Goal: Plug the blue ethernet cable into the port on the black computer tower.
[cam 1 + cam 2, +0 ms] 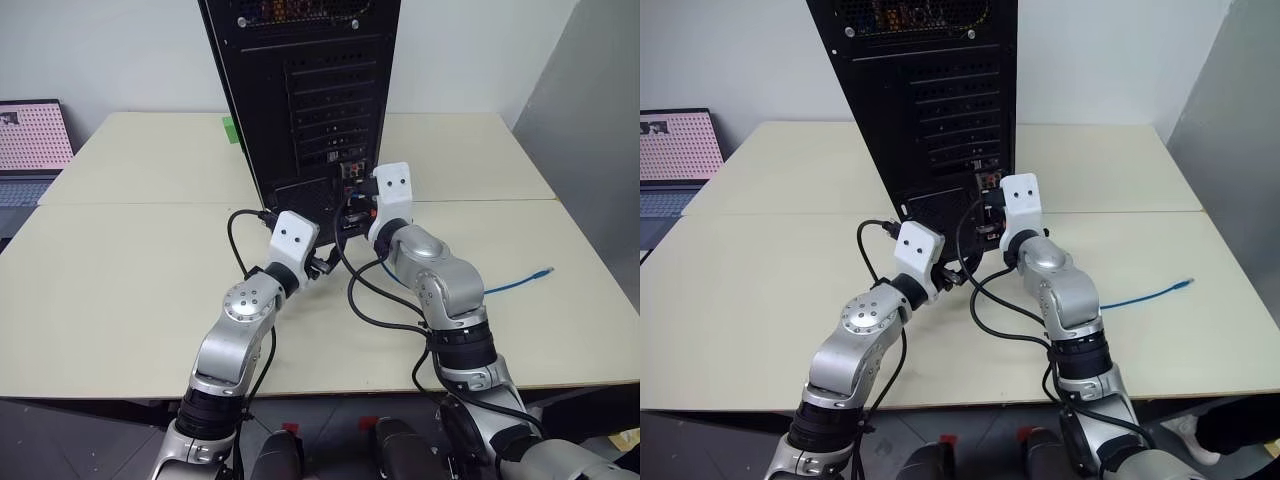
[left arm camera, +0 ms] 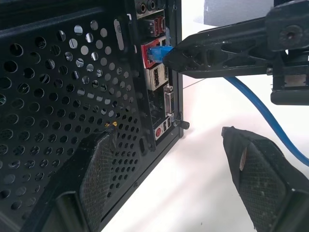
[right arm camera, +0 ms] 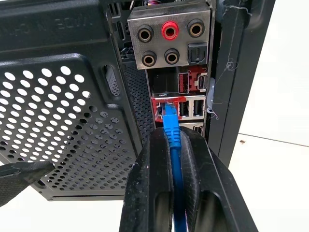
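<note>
Black computer tower (image 1: 310, 100) upright on table, perforated rear facing us. Blue ethernet cable (image 3: 172, 133): plug tip at the red-rimmed port (image 3: 163, 107) in the connector strip; far end lies loose on the table, well apart.

table (image 1: 130, 300): cream | black computer tower (image 1: 300, 90) upright, 12 o'clock | blue ethernet cable (image 1: 520, 280) loose end, 3 o'clock | laptop (image 1: 30, 150), 10 o'clock

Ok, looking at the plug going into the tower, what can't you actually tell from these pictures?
- Whether the plug is fully seated in the port: right wrist view, its tip hides inside the socket.
- The port from the head views: the right gripper covers it.
- The blue cable near the wrist: head views, the arm hides it.
- The tower top: cut off by the edge.
</note>
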`<action>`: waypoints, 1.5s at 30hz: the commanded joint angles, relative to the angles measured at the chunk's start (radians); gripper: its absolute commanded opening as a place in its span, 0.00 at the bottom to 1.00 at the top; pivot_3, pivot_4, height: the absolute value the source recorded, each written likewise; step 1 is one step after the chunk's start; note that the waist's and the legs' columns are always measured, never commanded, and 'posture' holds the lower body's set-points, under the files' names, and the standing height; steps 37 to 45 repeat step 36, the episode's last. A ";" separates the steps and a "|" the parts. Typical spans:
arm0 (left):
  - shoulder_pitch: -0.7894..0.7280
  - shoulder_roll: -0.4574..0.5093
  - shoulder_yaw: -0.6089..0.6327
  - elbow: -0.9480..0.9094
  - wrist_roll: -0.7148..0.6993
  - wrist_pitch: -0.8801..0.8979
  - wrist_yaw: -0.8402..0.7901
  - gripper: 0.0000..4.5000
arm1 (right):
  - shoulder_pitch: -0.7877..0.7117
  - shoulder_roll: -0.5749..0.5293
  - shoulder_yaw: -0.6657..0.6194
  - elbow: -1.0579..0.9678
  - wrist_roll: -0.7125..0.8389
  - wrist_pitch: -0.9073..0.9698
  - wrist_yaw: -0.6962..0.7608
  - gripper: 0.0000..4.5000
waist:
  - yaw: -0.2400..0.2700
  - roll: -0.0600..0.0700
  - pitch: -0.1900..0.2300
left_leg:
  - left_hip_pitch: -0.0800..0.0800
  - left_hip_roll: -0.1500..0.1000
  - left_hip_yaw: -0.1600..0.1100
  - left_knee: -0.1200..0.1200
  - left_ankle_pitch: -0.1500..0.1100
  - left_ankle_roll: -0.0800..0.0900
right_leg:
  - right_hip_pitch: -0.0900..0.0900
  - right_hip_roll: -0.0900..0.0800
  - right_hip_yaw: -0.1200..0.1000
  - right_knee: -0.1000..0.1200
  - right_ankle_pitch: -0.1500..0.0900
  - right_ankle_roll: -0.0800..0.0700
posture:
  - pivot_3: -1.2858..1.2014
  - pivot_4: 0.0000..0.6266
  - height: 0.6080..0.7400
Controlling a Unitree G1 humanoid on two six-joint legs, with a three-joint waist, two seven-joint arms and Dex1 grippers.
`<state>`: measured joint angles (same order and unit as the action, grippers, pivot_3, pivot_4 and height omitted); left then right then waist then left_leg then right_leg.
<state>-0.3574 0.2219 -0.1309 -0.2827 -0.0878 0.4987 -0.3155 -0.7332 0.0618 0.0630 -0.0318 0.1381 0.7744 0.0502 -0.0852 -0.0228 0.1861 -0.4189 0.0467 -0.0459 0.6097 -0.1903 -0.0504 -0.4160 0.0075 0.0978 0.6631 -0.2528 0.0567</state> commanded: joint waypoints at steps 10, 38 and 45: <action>-0.001 0.014 0.019 -0.037 0.002 -0.014 0.002 0.83 | 0.009 -0.058 0.030 -0.068 0.009 -0.044 0.102 0.24 | 0.000 0.000 0.000 | 0.000 0.000 0.000 0.000 0.000 0.000 | 0.000 0.000 0.000 0.000 0.000 0.000 | 0.52 0.24 1.00; 0.135 0.408 0.295 -0.169 -0.272 0.057 -0.374 0.83 | 0.330 -0.518 -0.198 -0.433 0.386 -0.098 0.623 0.99 | 0.003 -0.001 0.001 | -0.006 0.000 0.000 0.000 0.000 0.000 | -0.004 0.000 0.000 -0.002 -0.004 -0.006 | 0.52 0.24 1.00; 0.135 0.408 0.295 -0.169 -0.272 0.057 -0.374 0.83 | 0.330 -0.518 -0.198 -0.433 0.386 -0.098 0.623 0.99 | 0.003 -0.001 0.001 | -0.006 0.000 0.000 0.000 0.000 0.000 | -0.004 0.000 0.000 -0.002 -0.004 -0.006 | 0.52 0.24 1.00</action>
